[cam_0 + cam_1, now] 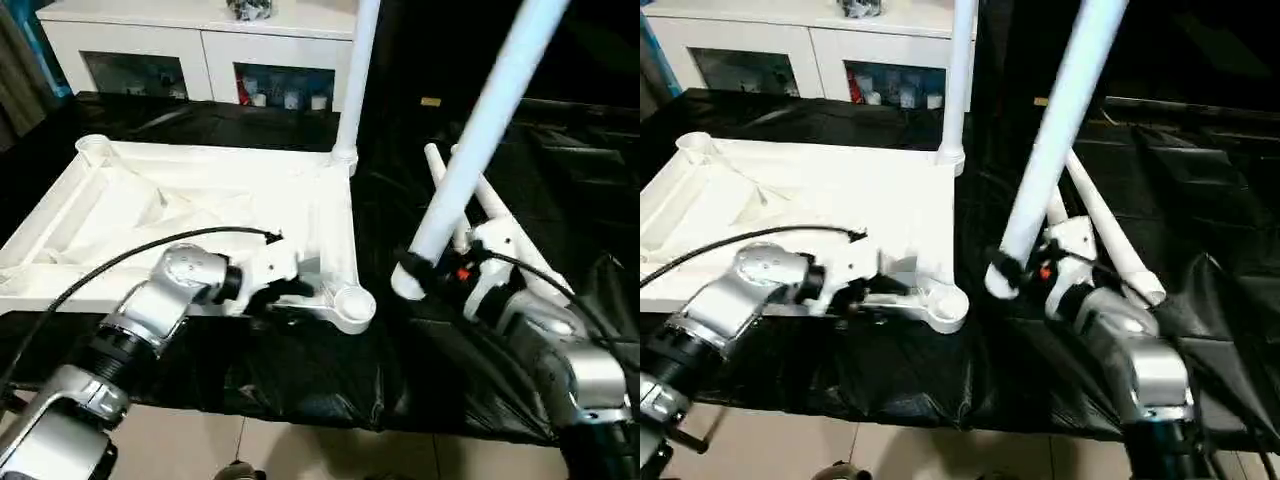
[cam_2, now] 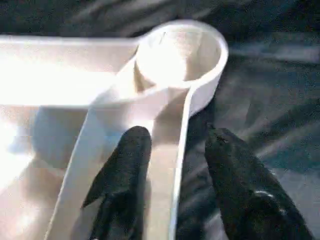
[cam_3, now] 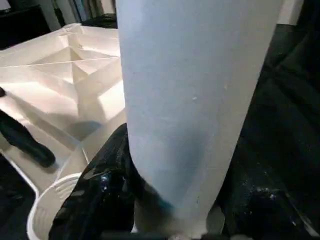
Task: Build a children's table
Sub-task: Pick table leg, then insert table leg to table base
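The left end effector (image 1: pixel 288 287) has its two black fingers (image 2: pixel 125 165) on either side of the near rim of the tabletop (image 1: pixel 200 205). One finger is inside the rim and one is outside, and it is closing on the thin white wall. It is about to grip just left of the near right corner socket (image 1: pixel 350 303), a round open cup. The left arm comes in low from the near left, with its silver forearm lying flat and a black cable looping over it.

The right end effector (image 1: pixel 425 272) is clenched around the fat bottom end of a long white leg (image 1: pixel 480 140). The leg leans up and away to the far right. Its bottom end hangs just right of the open corner socket. The right arm reaches in from the near right with its wrist bent up.

The tabletop lies upside down on the counter (image 1: pixel 300 370), which has a black cover. Its ribs show on top. A second leg (image 1: pixel 355 80) stands straight up in the far right corner socket. More legs (image 1: pixel 500 225) lie on the black cover to the right, behind the right end effector. A white cabinet (image 1: pixel 200 50) with glass doors stands at the far side.
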Controlling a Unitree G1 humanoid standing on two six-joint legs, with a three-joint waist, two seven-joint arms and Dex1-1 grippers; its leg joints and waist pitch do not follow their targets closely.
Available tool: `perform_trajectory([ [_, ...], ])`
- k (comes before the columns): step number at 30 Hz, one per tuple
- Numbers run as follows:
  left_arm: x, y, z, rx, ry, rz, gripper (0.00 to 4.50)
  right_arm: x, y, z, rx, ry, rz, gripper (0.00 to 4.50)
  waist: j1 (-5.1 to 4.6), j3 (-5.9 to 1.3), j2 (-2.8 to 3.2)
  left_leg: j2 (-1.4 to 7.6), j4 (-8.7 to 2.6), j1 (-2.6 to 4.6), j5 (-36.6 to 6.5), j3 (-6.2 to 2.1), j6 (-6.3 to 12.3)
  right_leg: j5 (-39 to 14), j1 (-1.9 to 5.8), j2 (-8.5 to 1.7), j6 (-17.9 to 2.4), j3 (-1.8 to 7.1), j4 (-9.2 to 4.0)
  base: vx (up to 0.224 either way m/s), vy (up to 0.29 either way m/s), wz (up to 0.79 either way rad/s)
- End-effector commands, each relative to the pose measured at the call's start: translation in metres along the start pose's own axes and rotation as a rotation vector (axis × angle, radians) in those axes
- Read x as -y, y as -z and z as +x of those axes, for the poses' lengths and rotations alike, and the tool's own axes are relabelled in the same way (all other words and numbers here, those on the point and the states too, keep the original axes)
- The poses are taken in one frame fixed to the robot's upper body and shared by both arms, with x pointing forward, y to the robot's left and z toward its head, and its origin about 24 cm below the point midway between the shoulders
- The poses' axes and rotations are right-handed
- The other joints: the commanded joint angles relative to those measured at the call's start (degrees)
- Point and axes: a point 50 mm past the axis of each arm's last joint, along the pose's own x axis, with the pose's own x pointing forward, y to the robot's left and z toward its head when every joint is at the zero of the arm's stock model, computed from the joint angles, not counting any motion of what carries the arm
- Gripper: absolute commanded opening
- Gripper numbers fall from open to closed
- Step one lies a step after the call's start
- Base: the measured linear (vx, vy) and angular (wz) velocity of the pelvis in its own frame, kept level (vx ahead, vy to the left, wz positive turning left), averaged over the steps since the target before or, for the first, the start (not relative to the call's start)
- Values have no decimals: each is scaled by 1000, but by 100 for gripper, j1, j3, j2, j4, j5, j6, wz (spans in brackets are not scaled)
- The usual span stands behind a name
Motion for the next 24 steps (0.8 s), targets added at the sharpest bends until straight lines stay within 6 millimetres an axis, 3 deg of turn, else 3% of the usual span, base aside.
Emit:
perform_trajectory([
  [1,-6,-3,-4,0,-15,26,173,-4,-6,1,23,-17,-26,189,-11,-414,66,176,-422,124,-1450,-116,-204,-1372,244,-356,-990,265,-432,0,0,0],
  [12,-11,11,-13,-15,-19,6,83,-12,-4,2,30,-75,-26,189,7,-409,77,184,-428,128,-1528,-114,-210,-1304,249,-376,-1089,274,-425,0,0,0],
  [21,-12,17,-14,-43,3,3,25,-14,-4,2,34,-110,-25,189,3,-387,86,181,-446,131,-1735,-132,-237,-1794,240,-395,-975,270,-484,0,0,0],
  [24,-12,15,-12,-15,12,-17,8,-17,-5,3,34,-141,-10,189,-21,-398,98,185,-456,101,-1660,-151,-245,-1679,269,-395,-977,261,-457,0,0,0],
])
